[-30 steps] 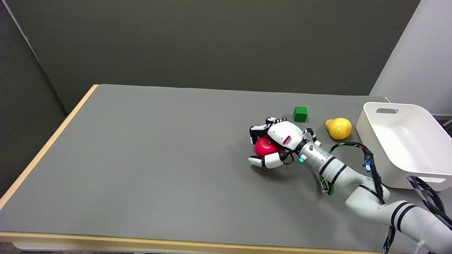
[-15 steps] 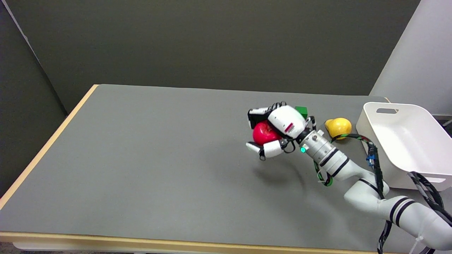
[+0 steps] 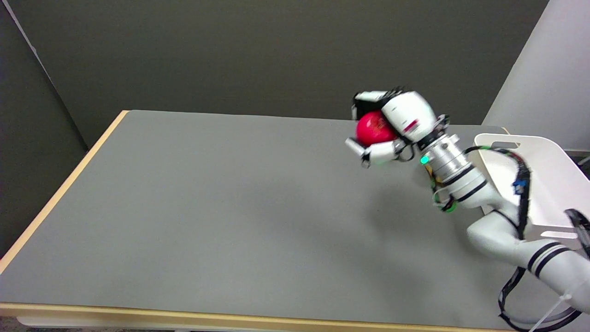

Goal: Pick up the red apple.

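red apple (image 3: 372, 128): smooth, glossy skin
hand (image 3: 396, 124): hard white shell, glossy, likely plastic; black parts matt
counter (image 3: 207, 207): matt grey top, pale wood-look edge
bin (image 3: 544, 193): smooth white plastic, slight sheen

A long table (image 3: 193, 221) fills most of the view. Its top is covered with grey material, and a light wooden edge (image 3: 60, 193) runs along the left and near sides. Behind it stands a dark olive-grey wall (image 3: 258, 55). On the left a darker panel (image 3: 27, 138) leans in. A pale grey wall (image 3: 548, 78) rises at the right. The light is soft and even.
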You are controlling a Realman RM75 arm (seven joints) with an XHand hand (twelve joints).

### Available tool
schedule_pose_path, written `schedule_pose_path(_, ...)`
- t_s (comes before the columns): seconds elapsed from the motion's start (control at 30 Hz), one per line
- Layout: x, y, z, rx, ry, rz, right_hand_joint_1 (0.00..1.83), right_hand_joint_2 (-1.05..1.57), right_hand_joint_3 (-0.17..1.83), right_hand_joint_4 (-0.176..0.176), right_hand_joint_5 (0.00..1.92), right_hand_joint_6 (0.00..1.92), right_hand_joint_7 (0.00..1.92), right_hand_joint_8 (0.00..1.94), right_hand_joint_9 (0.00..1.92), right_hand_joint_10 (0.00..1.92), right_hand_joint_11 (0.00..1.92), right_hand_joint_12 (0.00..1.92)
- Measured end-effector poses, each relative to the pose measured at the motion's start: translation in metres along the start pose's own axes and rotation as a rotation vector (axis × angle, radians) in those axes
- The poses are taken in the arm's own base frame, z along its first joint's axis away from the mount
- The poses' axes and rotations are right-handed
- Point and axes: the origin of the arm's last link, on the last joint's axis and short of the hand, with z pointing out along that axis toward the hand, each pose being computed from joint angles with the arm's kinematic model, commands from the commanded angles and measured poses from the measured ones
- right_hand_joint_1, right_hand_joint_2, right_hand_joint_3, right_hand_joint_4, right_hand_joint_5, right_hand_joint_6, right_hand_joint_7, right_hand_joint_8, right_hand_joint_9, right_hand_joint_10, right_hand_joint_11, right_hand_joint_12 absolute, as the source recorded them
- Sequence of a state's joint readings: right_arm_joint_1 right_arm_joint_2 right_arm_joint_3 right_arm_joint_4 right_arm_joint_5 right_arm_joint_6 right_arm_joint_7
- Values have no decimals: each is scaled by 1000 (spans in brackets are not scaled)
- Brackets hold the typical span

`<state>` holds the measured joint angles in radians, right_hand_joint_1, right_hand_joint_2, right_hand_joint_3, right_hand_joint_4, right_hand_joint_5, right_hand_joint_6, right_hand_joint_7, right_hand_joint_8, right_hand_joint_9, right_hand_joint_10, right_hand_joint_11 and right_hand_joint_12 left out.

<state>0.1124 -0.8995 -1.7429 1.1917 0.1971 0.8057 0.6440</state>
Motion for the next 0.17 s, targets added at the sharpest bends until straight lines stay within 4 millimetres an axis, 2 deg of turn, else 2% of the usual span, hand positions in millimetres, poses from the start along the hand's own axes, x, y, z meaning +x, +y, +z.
schedule_pose_path(0.17, 31, 27, 0, -63, 55, -65, 1086, 662, 924, 44, 1039, 1921, 1065, 1941, 1295, 1921, 1115, 1921)
